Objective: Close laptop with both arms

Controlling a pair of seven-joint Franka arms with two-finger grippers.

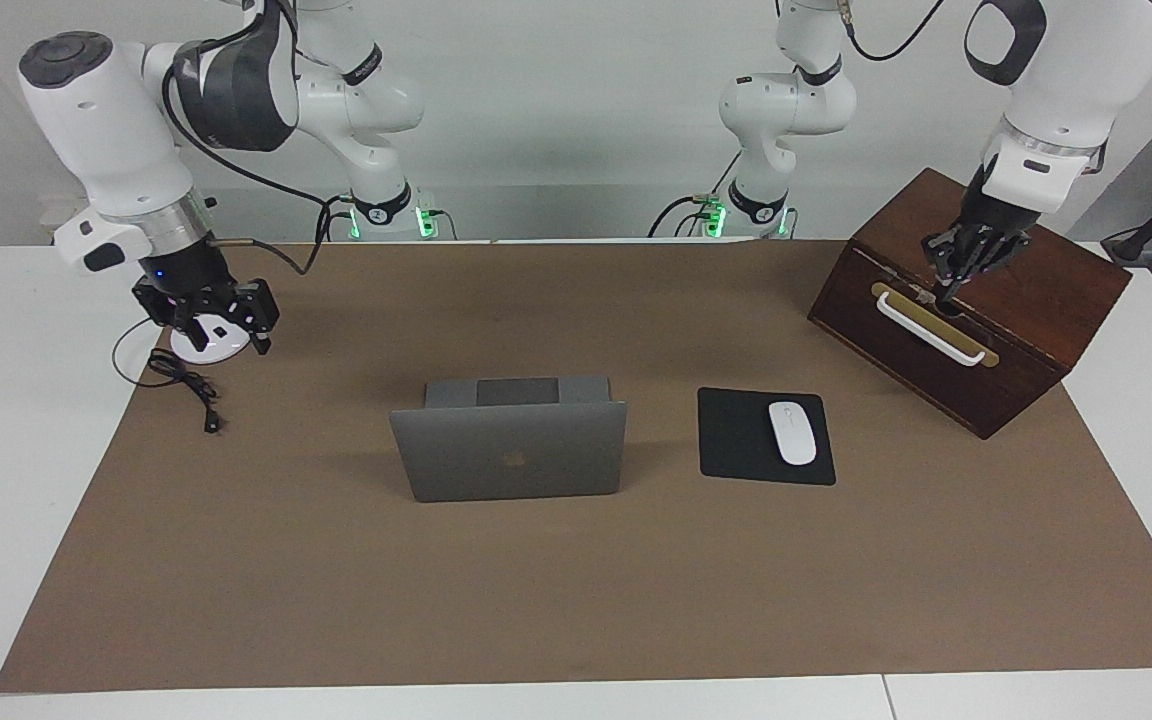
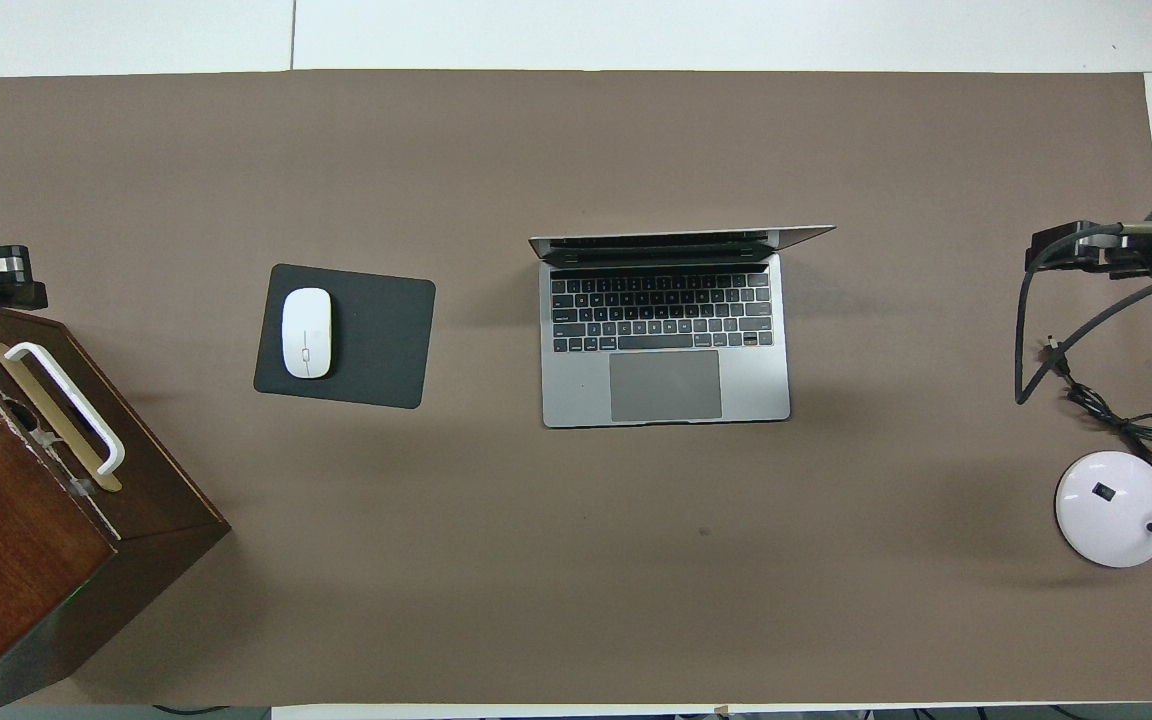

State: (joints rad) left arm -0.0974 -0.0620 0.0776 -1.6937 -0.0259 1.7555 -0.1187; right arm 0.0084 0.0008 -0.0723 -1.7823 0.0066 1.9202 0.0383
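Your laptop (image 1: 509, 448) stands open mid-desk. Left tool (image 1: 948, 285) is pinched closed over the wooden box (image 1: 976, 330); right tool (image 1: 221, 325) gap: wide open.

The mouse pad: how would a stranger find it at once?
On the brown table mat, look beside the open silver-grey laptop, toward the left arm's end. The flat black rectangular mouse pad lies there, the only thing carrying a small white mouse.

One camera sits high across the counter (image 1: 576, 600), facing both robots and looking down at a slant. The other hangs above the robots' end, looking steeply down. Both share the brown mat (image 2: 576, 560), half a turn apart.
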